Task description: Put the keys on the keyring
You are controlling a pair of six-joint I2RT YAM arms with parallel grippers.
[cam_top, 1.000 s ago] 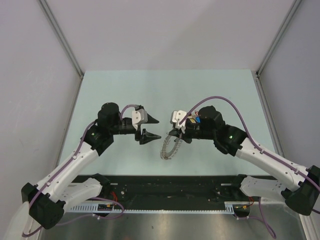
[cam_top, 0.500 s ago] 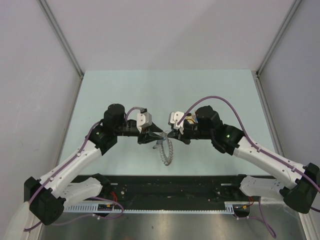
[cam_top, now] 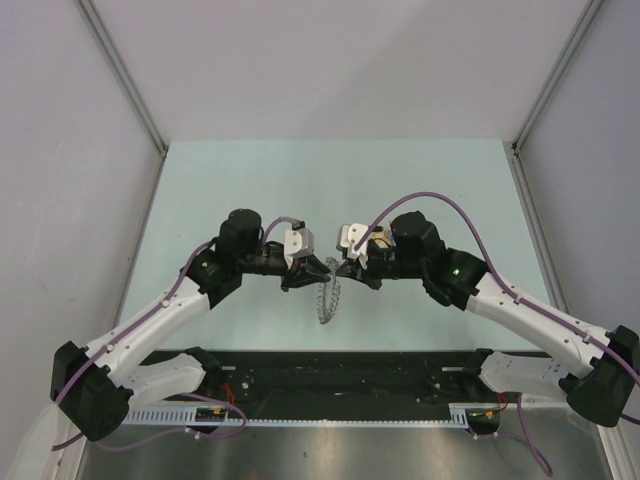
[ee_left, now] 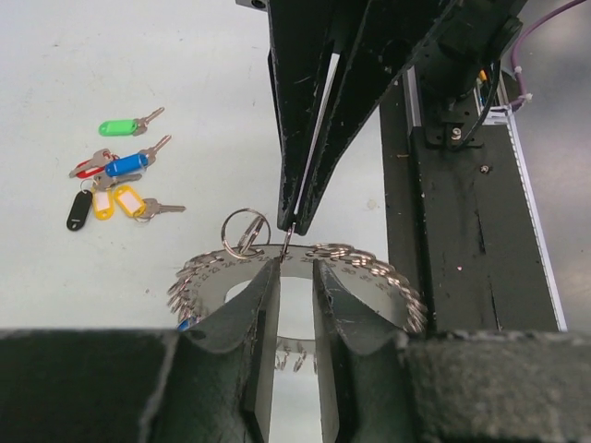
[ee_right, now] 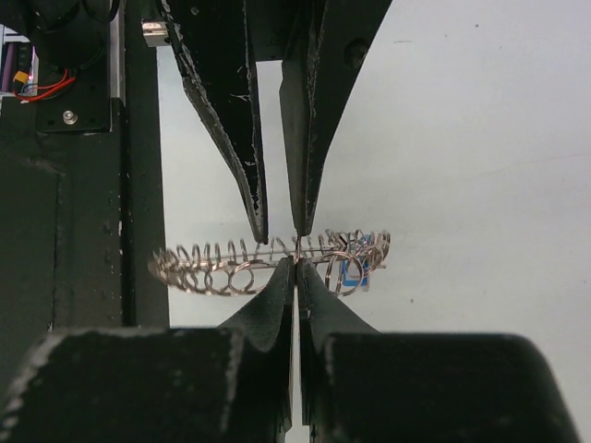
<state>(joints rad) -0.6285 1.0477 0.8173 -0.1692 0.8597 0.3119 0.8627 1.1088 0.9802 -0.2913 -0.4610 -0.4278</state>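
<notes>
Jaws: right gripper (ee_right: 295,265) pinches keyring (ee_right: 208,266); left gripper (ee_left: 296,269) straddles it, slightly spread; closing askew may wrench it free.

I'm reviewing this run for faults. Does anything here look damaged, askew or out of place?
Nothing looks damaged. One oddity: a single loop stands up from the rim of the keyring, beside the right gripper, which is shut on it. The left gripper is slightly open at the rim. The keys lie loose on the table.
</notes>
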